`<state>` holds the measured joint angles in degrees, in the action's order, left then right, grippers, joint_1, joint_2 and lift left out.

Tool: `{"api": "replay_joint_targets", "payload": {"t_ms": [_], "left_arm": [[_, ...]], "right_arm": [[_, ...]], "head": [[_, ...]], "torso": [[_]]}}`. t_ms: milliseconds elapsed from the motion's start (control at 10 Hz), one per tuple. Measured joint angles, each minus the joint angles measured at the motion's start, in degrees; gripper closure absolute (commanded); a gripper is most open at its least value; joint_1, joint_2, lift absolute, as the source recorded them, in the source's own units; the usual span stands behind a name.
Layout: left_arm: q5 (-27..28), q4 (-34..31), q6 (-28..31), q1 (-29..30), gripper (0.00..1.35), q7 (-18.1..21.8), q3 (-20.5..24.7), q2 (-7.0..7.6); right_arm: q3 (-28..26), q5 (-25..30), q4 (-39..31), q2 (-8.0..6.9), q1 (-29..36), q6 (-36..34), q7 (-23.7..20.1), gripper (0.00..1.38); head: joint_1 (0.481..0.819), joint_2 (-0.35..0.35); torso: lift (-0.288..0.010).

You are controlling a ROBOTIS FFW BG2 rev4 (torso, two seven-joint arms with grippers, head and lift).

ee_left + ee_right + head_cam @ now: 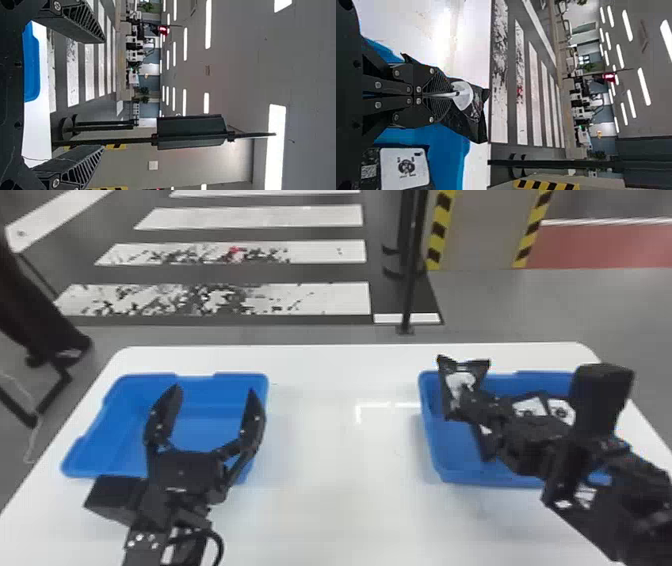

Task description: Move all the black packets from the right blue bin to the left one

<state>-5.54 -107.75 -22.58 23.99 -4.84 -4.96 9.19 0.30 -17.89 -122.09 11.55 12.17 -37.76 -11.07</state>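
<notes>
Holds a black packet (460, 382) clamped in the right fingers (431, 77) at the inner edge of the right blue bin (434, 445). Could slip free if pinched too near one end. Has left fingers (167, 410) parted over the left blue bin (125, 410).

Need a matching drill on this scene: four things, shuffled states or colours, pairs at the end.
Things
1. left gripper
2. table
3. right gripper
4. right blue bin

States or colours
A. closed on a black packet
B. has white-labelled packets lying in it
C. fingers spread apart, nothing between them
D. white

Pairs: 1-C, 2-D, 3-A, 4-B
</notes>
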Motion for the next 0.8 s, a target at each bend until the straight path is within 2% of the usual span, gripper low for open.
{"api": "replay_joint_targets", "payload": {"t_ms": [300, 800], "left_arm": [[-13.06, 0.10, -0.42, -1.39, 0.10, 1.20, -5.72, 1.29], [-38.61, 0.10, -0.20, -3.17, 0.11, 6.26, -13.03, 2.75]], "right_arm": [[2.54, -9.97, -0.06, 0.53, -2.11, 3.66, -7.05, 1.15], [12.50, -21.48, 5.11, 2.12, -6.27, 6.68, -11.70, 1.15]], "head": [[0.695, 0.102], [0.695, 0.187]], "torso": [[-0.168], [-0.168]]}}
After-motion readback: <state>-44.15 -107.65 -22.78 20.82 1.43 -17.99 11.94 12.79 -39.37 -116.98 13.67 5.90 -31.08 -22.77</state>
